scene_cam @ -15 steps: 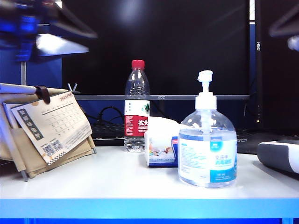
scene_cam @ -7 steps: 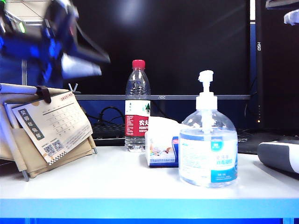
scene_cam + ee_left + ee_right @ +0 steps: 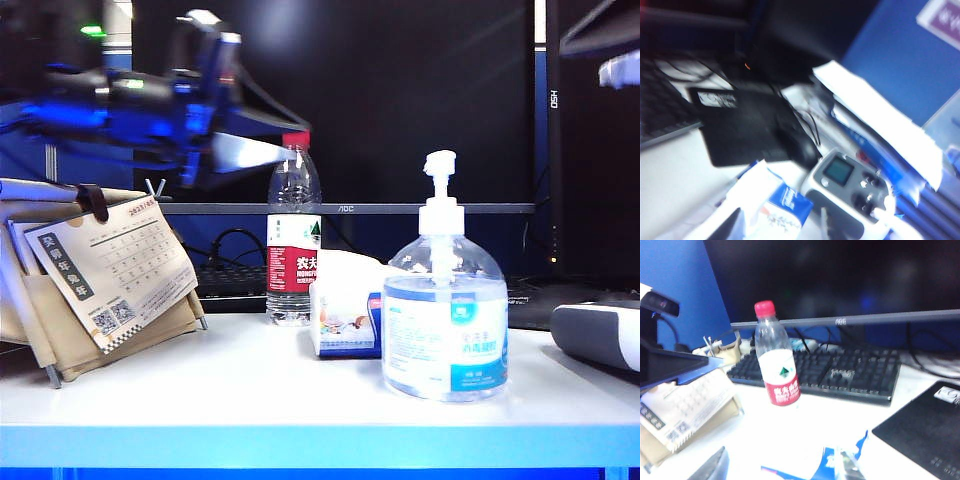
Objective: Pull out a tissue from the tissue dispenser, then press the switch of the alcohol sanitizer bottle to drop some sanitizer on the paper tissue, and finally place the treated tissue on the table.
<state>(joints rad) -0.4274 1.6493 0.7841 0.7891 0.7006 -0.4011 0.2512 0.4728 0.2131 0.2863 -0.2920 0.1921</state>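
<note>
The blue tissue dispenser (image 3: 345, 322) stands mid-table with a white tuft of tissue (image 3: 350, 268) on top. Beside it, nearer the front, is the clear alcohol sanitizer bottle (image 3: 445, 330) with its white pump switch (image 3: 438, 166). My left gripper (image 3: 288, 141) hangs blurred, high above the table, left of the dispenser, open and empty. In the left wrist view the dispenser (image 3: 786, 209) and tissue (image 3: 751, 192) lie below my open left gripper (image 3: 777, 227). My right gripper (image 3: 608, 50) is open at the upper right edge, high above the table (image 3: 250, 385). The right wrist view catches the dispenser (image 3: 827, 466).
A red-capped water bottle (image 3: 293, 240) stands behind the dispenser. A desk calendar (image 3: 110, 272) leans at the left. A white-and-black device (image 3: 600, 335) lies at the right edge. A keyboard (image 3: 840, 371) and a dark monitor sit at the back.
My left arm has swung down and rightward from the upper left corner, its fingers now reaching level with the water bottle's cap. The right gripper has hardly moved.
</note>
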